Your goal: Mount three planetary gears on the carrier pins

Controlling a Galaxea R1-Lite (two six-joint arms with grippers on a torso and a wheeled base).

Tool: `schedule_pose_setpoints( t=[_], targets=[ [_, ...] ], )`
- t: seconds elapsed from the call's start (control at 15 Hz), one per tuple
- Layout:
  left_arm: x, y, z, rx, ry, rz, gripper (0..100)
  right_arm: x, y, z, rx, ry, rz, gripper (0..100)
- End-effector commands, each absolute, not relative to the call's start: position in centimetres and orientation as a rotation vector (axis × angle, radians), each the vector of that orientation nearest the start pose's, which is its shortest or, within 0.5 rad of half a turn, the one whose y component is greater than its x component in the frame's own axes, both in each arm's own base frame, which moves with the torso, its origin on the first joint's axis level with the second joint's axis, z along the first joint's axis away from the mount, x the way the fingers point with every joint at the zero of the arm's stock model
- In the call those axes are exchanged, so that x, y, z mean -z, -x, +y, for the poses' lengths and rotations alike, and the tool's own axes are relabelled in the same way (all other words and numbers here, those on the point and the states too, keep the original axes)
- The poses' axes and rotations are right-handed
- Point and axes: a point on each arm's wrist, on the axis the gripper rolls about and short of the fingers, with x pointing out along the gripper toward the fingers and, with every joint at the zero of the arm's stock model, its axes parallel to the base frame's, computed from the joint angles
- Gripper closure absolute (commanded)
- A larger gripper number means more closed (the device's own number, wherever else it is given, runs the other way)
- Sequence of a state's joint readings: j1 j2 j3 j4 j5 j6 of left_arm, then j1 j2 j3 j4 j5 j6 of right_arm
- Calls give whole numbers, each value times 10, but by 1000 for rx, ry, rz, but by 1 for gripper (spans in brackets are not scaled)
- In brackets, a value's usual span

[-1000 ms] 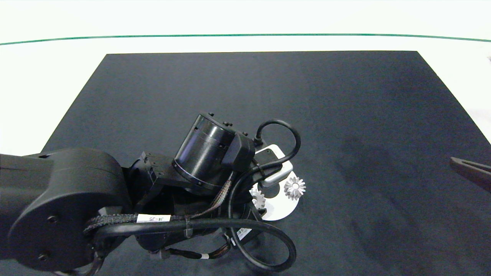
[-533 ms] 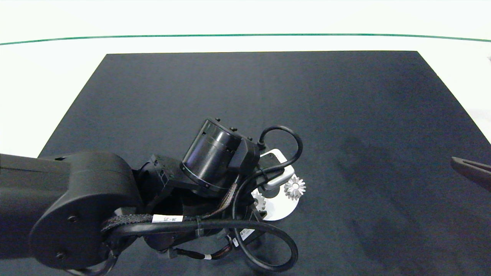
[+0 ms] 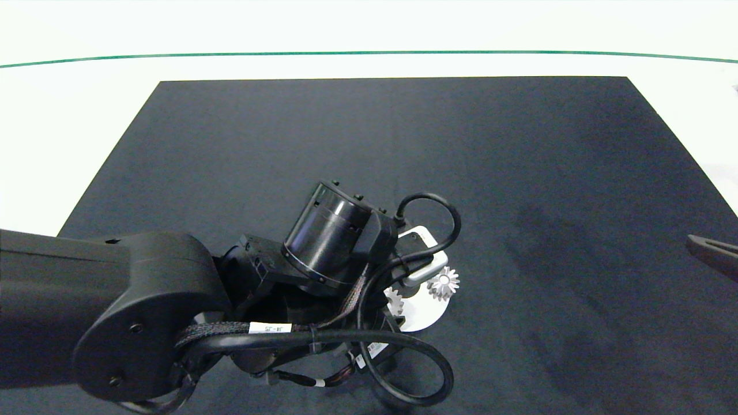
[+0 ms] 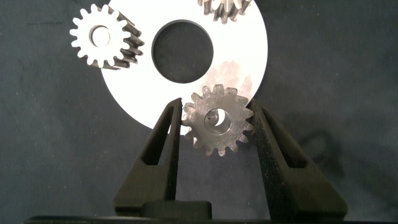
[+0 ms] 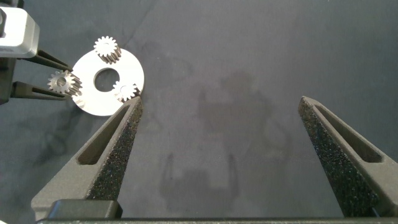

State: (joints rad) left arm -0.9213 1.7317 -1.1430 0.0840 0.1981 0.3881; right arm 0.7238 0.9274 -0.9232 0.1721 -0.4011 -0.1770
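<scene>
On the dark bench the white disc carries two planetary gears, while the left gripper, fingers pinching the third gear's teeth at the disc's edge, holds a small, stiff, likely slippery metal piece; the right gripper waits wide open, well apart.

My left gripper reaches toward six o'clock, fingers closed on something. My right gripper waits at three o'clock, fingers spread wide.
</scene>
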Motion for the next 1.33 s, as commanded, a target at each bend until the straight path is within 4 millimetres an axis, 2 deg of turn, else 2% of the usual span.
schedule_pose_setpoints(
  t=[0.07,1.0,1.33],
  targets=[
    [-197,-195,-248,804,-729,452,84,-299,-74,54,-332,264,111,0],
    [-193,-197,-250,804,-733,463,84,-298,-75,55,-333,278,114,0],
    [-195,-199,-244,788,-726,462,84,-297,-76,55,-333,281,118,0]
  ],
)
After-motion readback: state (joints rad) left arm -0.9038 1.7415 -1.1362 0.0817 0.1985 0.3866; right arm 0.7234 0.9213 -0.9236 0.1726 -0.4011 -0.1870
